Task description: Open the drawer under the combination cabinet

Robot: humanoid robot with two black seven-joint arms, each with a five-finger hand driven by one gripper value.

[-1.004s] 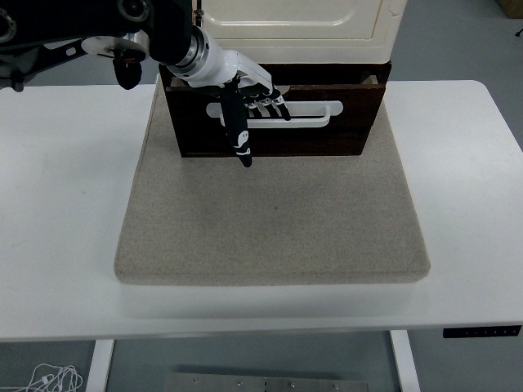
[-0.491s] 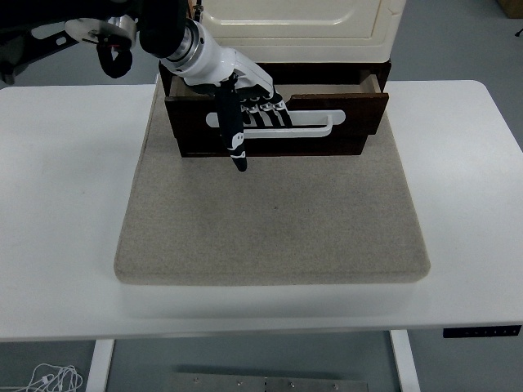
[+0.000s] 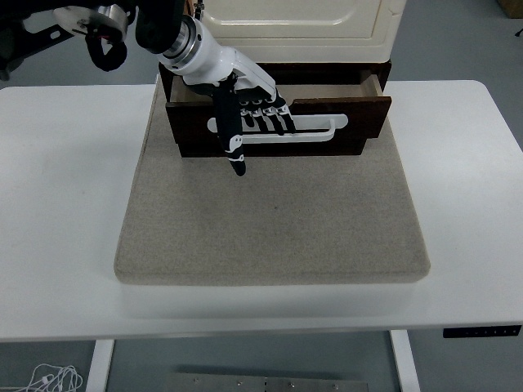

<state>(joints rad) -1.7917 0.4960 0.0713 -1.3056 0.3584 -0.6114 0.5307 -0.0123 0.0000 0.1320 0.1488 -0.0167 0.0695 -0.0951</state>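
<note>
The left hand (image 3: 245, 102) reaches in over the dark wooden drawer (image 3: 278, 122), its fingers (image 3: 274, 114) hooked together over the white handle (image 3: 282, 129) — thumb pointing down across the drawer front. The drawer stands partly pulled out beneath the cream cabinet (image 3: 294, 24) behind the fingers — all on a grey mat (image 3: 274, 220) on the white counter (image 3: 65, 204).

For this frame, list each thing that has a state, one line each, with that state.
drawer: partly pulled out, front clear of the cabinet.
drawer handle: white, gripped at its left part.
left hand: fingers hooked through the handle, thumb pointing down the drawer front.
cabinet door: closed.
grey mat: flat on the white table, under the cabinet.
</note>
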